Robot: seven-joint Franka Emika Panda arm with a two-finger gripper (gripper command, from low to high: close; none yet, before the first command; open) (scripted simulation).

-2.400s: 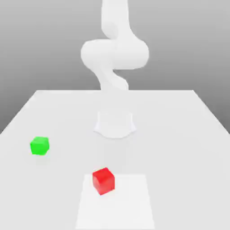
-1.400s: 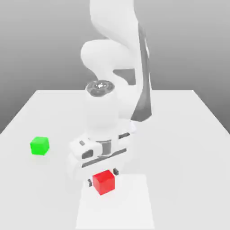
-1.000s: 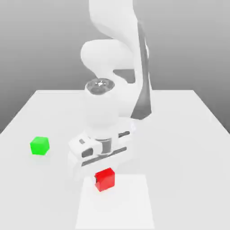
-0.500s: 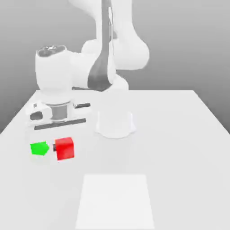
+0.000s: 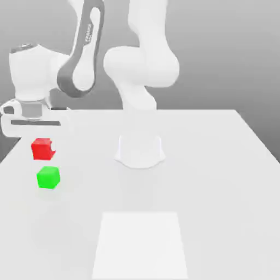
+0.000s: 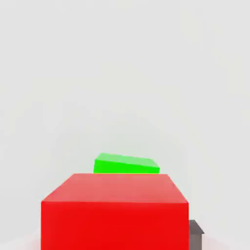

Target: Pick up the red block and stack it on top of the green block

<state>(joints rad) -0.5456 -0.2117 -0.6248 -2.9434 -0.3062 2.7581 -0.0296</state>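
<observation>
White table (image 5: 219, 164) with a paler square patch (image 5: 140, 246); plain grey backdrop (image 5: 229, 49), apparently graded darker downward.

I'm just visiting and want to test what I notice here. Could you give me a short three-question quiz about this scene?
1. True or false: the red block rests on the table.
2. What does the tool hold?
A. green block
B. red block
C. nothing
3. In the exterior view, the red block hangs just above which thing?

Key:
1. False; it is lifted off the table.
2. B.
3. The green block.
</observation>
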